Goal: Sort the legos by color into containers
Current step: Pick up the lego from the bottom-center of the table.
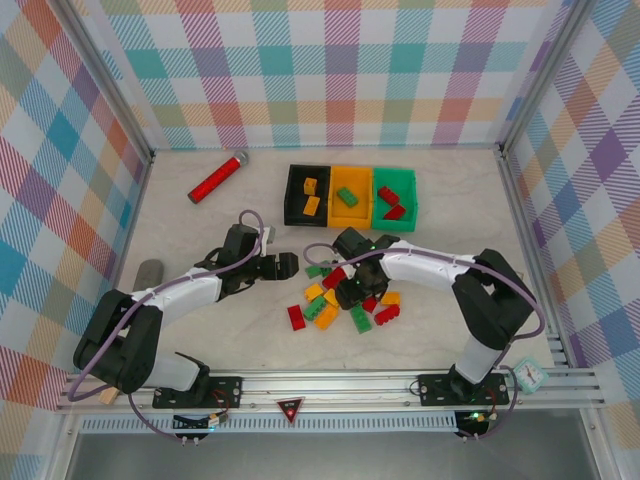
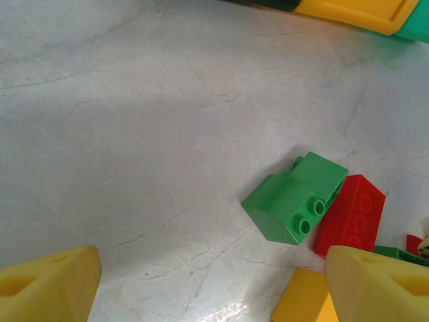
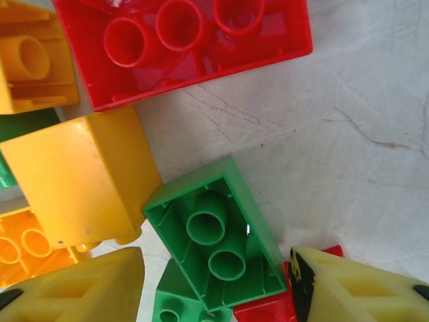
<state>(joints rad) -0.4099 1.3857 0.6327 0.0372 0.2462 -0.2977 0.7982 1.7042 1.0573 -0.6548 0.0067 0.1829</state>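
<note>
From above, my left pincer hangs released over bare table, just left of the legos heaped between my arms. My right pincer sits low in that heap. The containers stand beyond the pile and apart from it, with yellow bricks in the black one, a green brick in the orange bin and red ones in the green. Through my left wrist, my fingers stand wide with nothing between them; ahead to the right a green two-stud brick touches a red brick. Through my right wrist, my jaws stand parted astride an upturned green brick, not closed on it, and a yellow block crowds its left side. I judge this the pick-up step. Next I should squeeze squarely on that brick, lift it clear of its neighbours and carry it to the orange bin, where green lies.
</note>
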